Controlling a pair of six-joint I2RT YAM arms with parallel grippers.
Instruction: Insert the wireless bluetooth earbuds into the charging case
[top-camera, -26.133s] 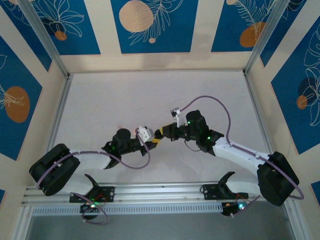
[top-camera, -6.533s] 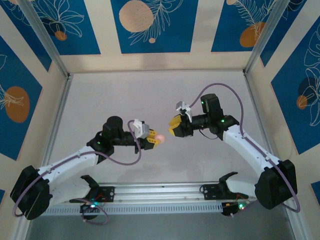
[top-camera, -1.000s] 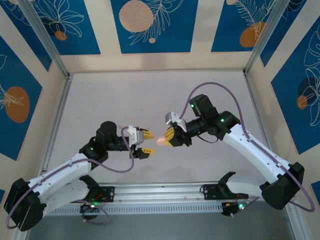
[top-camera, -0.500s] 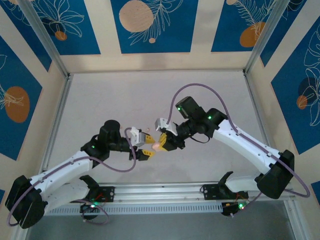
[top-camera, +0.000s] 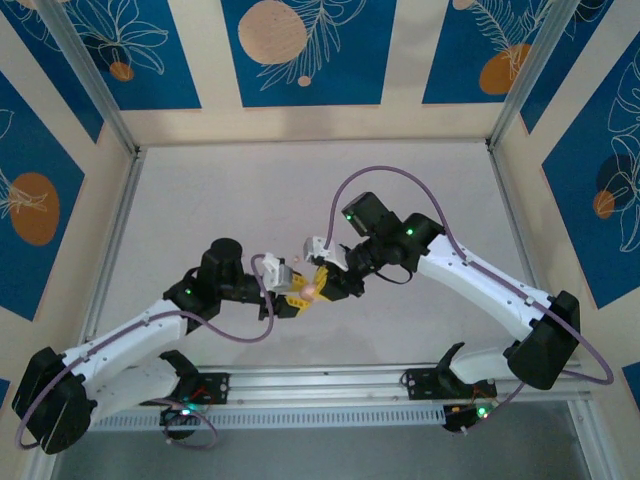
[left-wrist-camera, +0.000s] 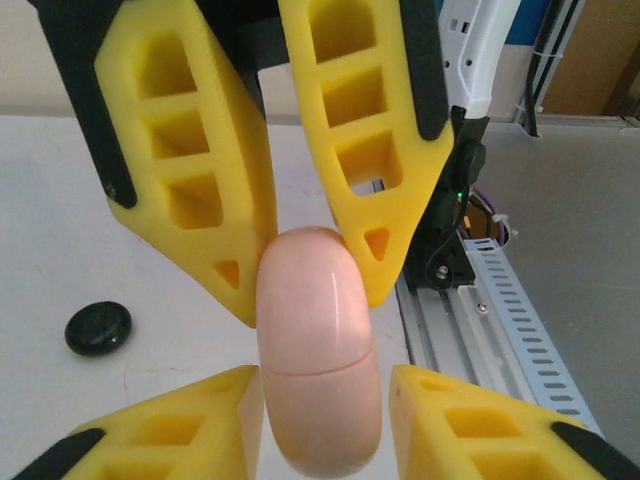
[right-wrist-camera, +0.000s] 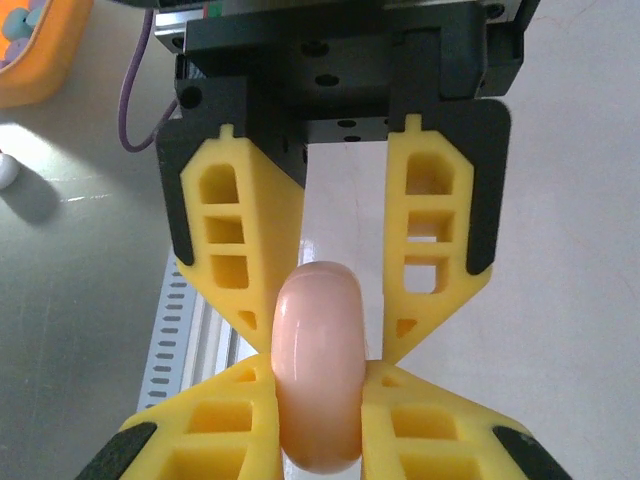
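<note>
Pale tabletop (top-camera: 250, 200) fills the enclosure, walled by cream panels with blue leaf prints (top-camera: 300, 50), and a slotted aluminium rail (top-camera: 320, 380) runs along the near edge. From their bases at that rail the left arm (top-camera: 130, 340) and the right arm (top-camera: 480, 285) reach inward and meet just left of the table's middle.

Both grippers face each other tip to tip, above the surface. The right gripper (top-camera: 324, 282) alone carries the charging case (left-wrist-camera: 318, 340), a glossy pink pebble held clear of the table between them. In the left wrist view the right gripper's yellow fingers (left-wrist-camera: 365, 150) pinch the case's upper end from both sides, while the left gripper's own tips stand either side of its lower half, not yet gripping. The right wrist view shows the same from the other side (the left gripper's fingers (right-wrist-camera: 240, 250) are still closing on the far end). So only the right pair of jaws is closed on the case.

The case is shut, its seam a thin line across the body.

An orange tray corner (right-wrist-camera: 35, 60) sits off the table's edge. A round black disc (left-wrist-camera: 98, 328) lies on the table, well apart. A tiny white rounded thing (right-wrist-camera: 8, 170) lies at the frame edge, too cut off to tell whether it is one of the wireless bluetooth earbuds.
</note>
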